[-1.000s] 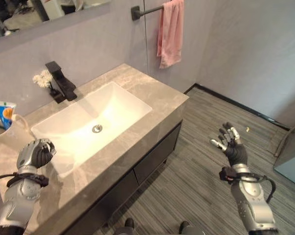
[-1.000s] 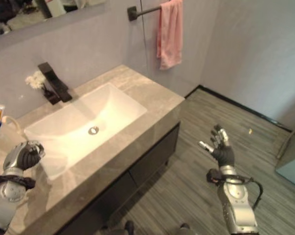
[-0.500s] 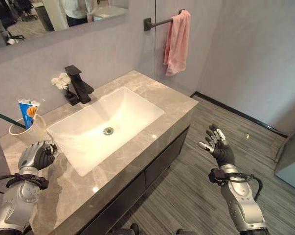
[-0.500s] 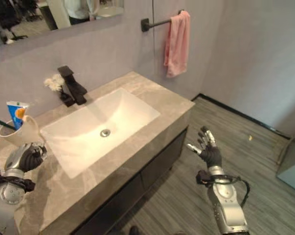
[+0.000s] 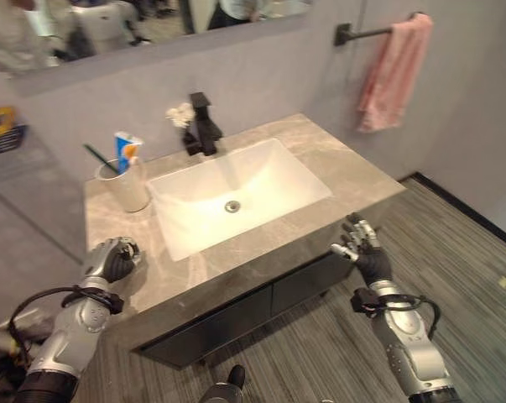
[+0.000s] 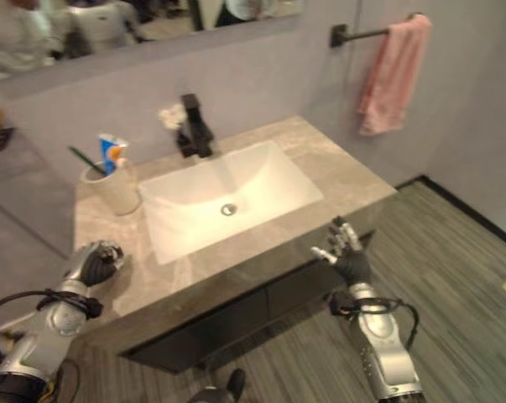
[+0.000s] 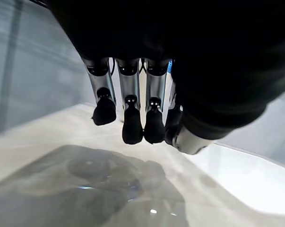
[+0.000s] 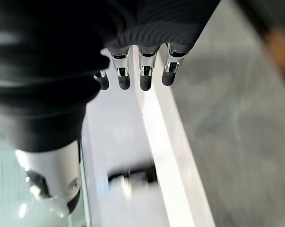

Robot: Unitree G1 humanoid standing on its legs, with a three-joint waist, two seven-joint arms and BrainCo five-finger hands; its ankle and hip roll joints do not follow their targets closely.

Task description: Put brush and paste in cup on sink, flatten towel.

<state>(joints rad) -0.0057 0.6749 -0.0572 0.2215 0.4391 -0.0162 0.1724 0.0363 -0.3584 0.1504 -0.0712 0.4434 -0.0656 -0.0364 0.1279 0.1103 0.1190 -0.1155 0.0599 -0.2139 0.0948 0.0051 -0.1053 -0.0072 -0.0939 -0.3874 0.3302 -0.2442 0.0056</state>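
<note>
A beige cup (image 5: 127, 186) stands on the grey stone counter (image 5: 362, 180), left of the basin. A blue-and-white toothpaste tube (image 5: 126, 151) and a dark green toothbrush (image 5: 96, 159) stick up out of it. A pink towel (image 5: 394, 74) hangs bunched on the black wall bar (image 5: 363, 34) at the upper right. My left hand (image 5: 110, 259) hovers over the counter's near left corner, its fingers (image 7: 128, 124) curled on nothing. My right hand (image 5: 363, 253) is open, fingers (image 8: 143, 75) straight, just off the counter's front right edge.
A white basin (image 5: 236, 195) fills the counter's middle, with a black faucet (image 5: 202, 126) and small white flowers (image 5: 180, 114) behind it. A dark cabinet (image 5: 261, 306) sits below. A mirror (image 5: 135, 21) spans the wall. Striped grey floor (image 5: 471, 277) lies to the right.
The camera has shifted, so the sink sits more central and the towel farther right. My right hand now stands closer to the counter's front edge. The left hand stays curled.
</note>
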